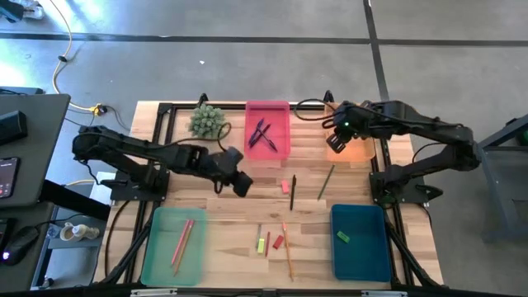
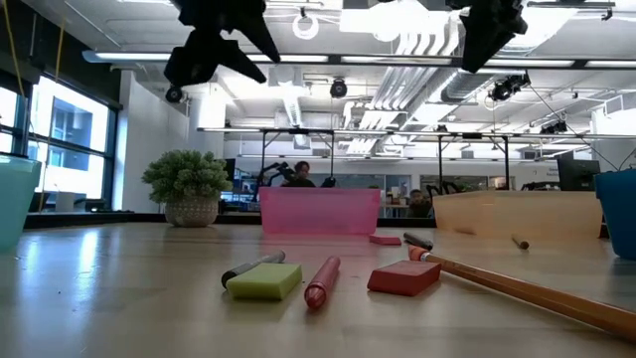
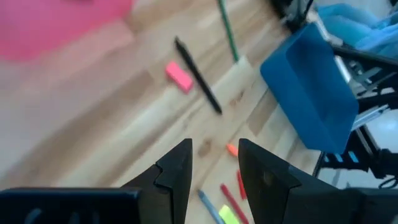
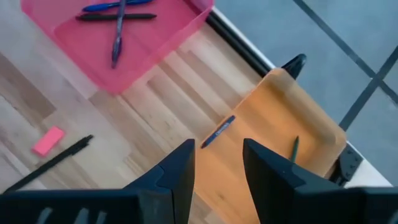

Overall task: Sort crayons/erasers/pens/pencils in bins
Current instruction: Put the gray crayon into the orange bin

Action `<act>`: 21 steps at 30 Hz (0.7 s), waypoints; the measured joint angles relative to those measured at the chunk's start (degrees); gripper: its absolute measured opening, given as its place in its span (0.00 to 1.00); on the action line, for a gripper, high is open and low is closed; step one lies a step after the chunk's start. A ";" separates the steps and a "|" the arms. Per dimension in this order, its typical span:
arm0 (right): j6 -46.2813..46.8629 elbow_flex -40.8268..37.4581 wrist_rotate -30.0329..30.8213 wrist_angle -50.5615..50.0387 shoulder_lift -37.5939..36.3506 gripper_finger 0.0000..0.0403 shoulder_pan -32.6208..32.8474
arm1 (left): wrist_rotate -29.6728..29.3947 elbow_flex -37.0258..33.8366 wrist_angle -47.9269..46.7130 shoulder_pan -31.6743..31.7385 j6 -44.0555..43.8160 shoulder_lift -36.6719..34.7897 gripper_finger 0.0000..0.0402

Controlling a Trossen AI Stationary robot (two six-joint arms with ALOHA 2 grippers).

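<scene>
green bin (image 1: pixel 157 260): front left of the table, two pencils (image 1: pixel 181 243) lying inside; looks like the pencil bin.
left gripper (image 1: pixel 241 185): hangs over bare wood mid-table, jaws spread with a clear gap, nothing between them. Probably lining up on the loose items ahead of it.
pink bin (image 1: pixel 268 111): back centre, pens (image 1: pixel 264 134) crossed inside; the pen bin, by the look of it.
loose items: black pen (image 1: pixel 293 191), pink eraser (image 1: pixel 285 186) and green stick (image 1: pixel 326 181) mid-table; yellow-green eraser (image 1: pixel 261 245), red eraser (image 1: pixel 278 242) and orange pencil (image 1: pixel 286 247) at the front edge. All unsorted.
blue bin (image 1: pixel 363 256): front right, one green eraser (image 1: pixel 342 238) in it.
right gripper (image 1: pixel 337 136): above the orange bin (image 1: pixel 351 153), jaws apart, empty. Reads as either just clear of a drop or idle.
view gap: right wrist view shows a blue stick (image 4: pixel 217 130) and a dark green stick (image 4: pixel 295 149) in the orange bin; overhead hides them under the arm. Low view shows both grippers well above the table.
</scene>
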 joint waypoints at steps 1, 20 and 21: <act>-0.41 0.00 0.16 -0.13 -0.24 0.31 -0.24 | 0.01 0.83 -0.18 -0.71 -1.10 0.96 0.29; -7.66 0.00 0.90 -0.47 -0.30 0.31 -1.12 | -9.45 21.04 -21.05 -11.44 -17.47 21.30 0.29; -7.68 0.00 0.90 -0.44 -0.30 0.31 -1.12 | -9.30 21.02 -21.52 -11.83 -19.27 22.35 0.29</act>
